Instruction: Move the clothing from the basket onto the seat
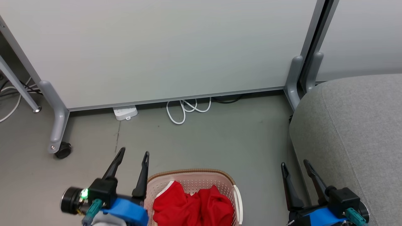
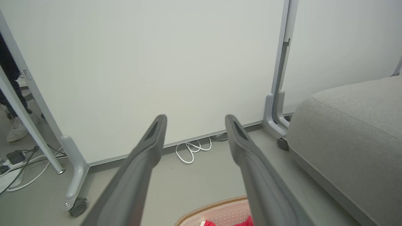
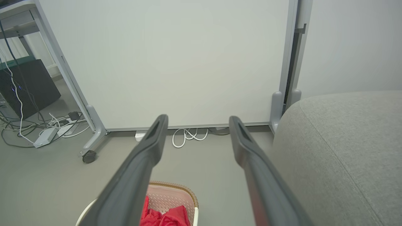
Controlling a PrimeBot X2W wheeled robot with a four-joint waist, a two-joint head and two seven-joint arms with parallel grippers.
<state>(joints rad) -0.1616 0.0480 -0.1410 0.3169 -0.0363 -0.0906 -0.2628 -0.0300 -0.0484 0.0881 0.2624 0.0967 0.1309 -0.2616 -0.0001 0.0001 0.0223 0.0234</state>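
Red clothing [image 1: 194, 205] with white trim lies bunched inside the cream basket [image 1: 191, 175], which stands on the floor at the bottom centre of the head view. Its brown rim [image 2: 216, 205] and red fabric [image 3: 163, 216] also peek into both wrist views. The light-grey seat [image 1: 355, 131] fills the right side. My left gripper [image 1: 133, 155] stands open just left of the basket, above the floor, holding nothing. My right gripper [image 1: 295, 165] is open too, between the basket and the seat's edge, with nothing in it.
A white partition panel [image 1: 157, 47] on grey castor legs [image 1: 58, 125] closes the back. A white power strip [image 1: 125, 112] and coiled white cable [image 1: 187, 110] lie at its foot. Cables and a dark box [image 3: 28, 88] sit at the far left. A person's shoe [image 2: 17, 130] shows behind the panel.
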